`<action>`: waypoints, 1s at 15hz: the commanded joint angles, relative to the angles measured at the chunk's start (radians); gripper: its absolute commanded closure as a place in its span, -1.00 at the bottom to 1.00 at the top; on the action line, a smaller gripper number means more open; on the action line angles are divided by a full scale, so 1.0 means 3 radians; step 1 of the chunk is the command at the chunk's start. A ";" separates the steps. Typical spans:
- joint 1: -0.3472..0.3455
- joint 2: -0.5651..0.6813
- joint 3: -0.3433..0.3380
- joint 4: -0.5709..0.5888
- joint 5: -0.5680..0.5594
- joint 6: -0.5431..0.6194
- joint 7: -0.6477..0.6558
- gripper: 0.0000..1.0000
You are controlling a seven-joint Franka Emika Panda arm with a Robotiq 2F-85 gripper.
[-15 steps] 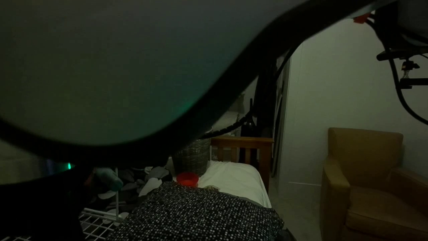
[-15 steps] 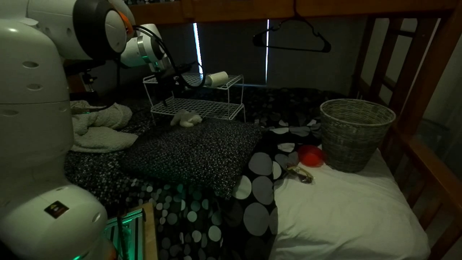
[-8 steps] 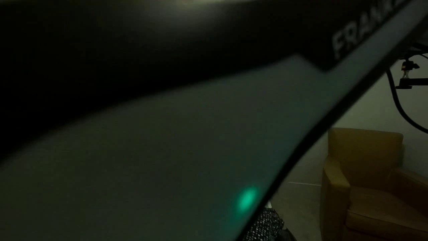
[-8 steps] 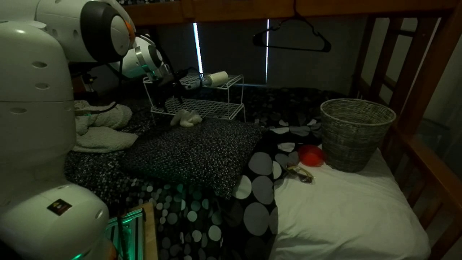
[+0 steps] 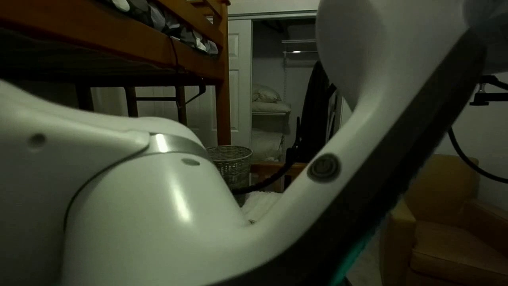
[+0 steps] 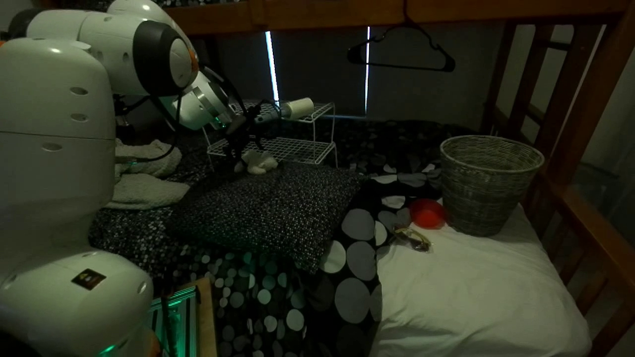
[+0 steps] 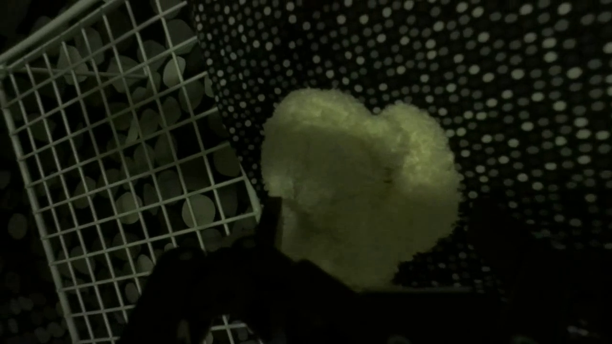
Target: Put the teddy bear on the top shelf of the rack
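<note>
The teddy bear, a small cream plush [image 6: 261, 162], lies on the black dotted pillow just in front of the rack. It also shows large in the wrist view [image 7: 344, 172], dim and in shadow. The white wire rack [image 6: 300, 150] stands behind it; its top shelf [image 6: 321, 111] is in an exterior view, and a grid shelf shows in the wrist view [image 7: 114, 162]. My gripper [image 6: 245, 147] is just above and left of the bear, pointing down. In the wrist view the gripper [image 7: 382, 224] looks open, with a dark finger on each side of the bear; the right finger is hard to see.
A white cylindrical object [image 6: 300, 107] lies on the rack's top shelf. The dotted pillow [image 6: 268, 208] is under the bear. A wicker basket [image 6: 486, 193], a red bowl [image 6: 428, 214] and a black hanger [image 6: 402, 64] are to the right. My arm [image 5: 158, 206] blocks much of an exterior view.
My gripper has moved down and slightly right, close to the bear, and now partly overlaps it in an exterior view. The arm has swung forward and lower. The bear and rack have not moved.
</note>
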 commanded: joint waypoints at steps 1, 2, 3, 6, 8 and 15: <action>0.0107 0.0211 -0.0126 0.0136 -0.0398 0.0086 0.0184 -1.00; 0.0111 0.0247 -0.0134 0.0164 -0.0453 0.0090 0.0194 -1.00; 0.0111 0.0300 -0.0143 0.0200 -0.0495 0.0119 0.0204 -0.99; 0.0094 0.0390 -0.0134 0.0268 -0.0489 0.0139 0.0168 -0.39; 0.0081 0.0420 -0.0123 0.0289 -0.0451 0.0145 0.0131 -0.02; 0.0057 0.0391 -0.0097 0.0262 -0.0372 0.0142 0.0128 0.96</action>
